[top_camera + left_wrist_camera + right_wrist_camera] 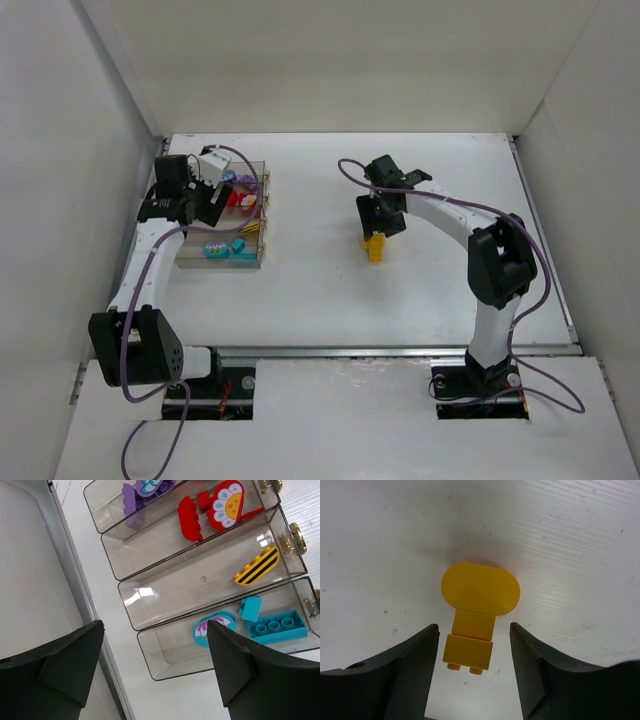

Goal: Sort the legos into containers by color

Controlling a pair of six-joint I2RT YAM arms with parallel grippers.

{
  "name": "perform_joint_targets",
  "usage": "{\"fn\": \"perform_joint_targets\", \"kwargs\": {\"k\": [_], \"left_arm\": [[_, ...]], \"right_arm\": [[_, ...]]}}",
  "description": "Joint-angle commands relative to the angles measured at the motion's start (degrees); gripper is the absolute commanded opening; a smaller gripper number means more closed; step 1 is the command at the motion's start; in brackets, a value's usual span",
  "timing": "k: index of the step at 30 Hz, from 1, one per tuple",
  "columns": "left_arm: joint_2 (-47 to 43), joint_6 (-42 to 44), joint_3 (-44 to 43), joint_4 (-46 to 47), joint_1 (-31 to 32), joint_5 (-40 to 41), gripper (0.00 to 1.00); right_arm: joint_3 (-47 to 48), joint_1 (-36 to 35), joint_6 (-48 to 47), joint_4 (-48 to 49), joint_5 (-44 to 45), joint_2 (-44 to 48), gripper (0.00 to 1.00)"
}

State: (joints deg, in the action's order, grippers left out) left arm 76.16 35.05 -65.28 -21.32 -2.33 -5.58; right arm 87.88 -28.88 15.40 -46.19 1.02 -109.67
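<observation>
We judged sorting nearly finished: coloured legos (227, 502) lay in the containers (165, 585) by the left edge of the table (330, 290). One yellow lego (375, 246) sat mid-table between our released right jaws; the left jaws hung released too.

top: overhead, whole table (400, 300) | left wrist: close over bins (200, 580), shared with top | right wrist: near table

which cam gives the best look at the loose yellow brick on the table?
Right wrist: the yellow brick fills mid-frame, whole outline clear, between the fingers of the open right hand. Top external shows it only as a small yellow blob under that hand. Left wrist doesn't show it.
</observation>
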Motion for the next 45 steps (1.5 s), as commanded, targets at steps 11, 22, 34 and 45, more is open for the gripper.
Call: {"fn": "perform_joint_targets", "kwargs": {"k": [11, 22, 34, 45], "left_arm": [[-2.33, -2.16, -3.10, -1.35, 0.75, -0.74, 0.83], [-2.33, 13.44, -7.76, -6.80, 1.27, -15.93, 0.94], [-0.40, 40.45, -3.28, -0.49, 13.99, -30.45, 0.99], [2.67, 59.04, -2.14, 3.49, 22.01, -25.71, 0.78]], "right_arm": [[-0.69, 0.06, 1.21, 0.76, 0.04, 0.68, 0.00], [7.48, 0.06, -9.41, 7.50, -17.51, 8.32, 0.00], [14.95, 0.06, -5.38, 20.70, -41.80, 1.47, 0.00], [15.92, -1.00, -4.86, 21.84, -41.71, -0.02, 0.00]]}}
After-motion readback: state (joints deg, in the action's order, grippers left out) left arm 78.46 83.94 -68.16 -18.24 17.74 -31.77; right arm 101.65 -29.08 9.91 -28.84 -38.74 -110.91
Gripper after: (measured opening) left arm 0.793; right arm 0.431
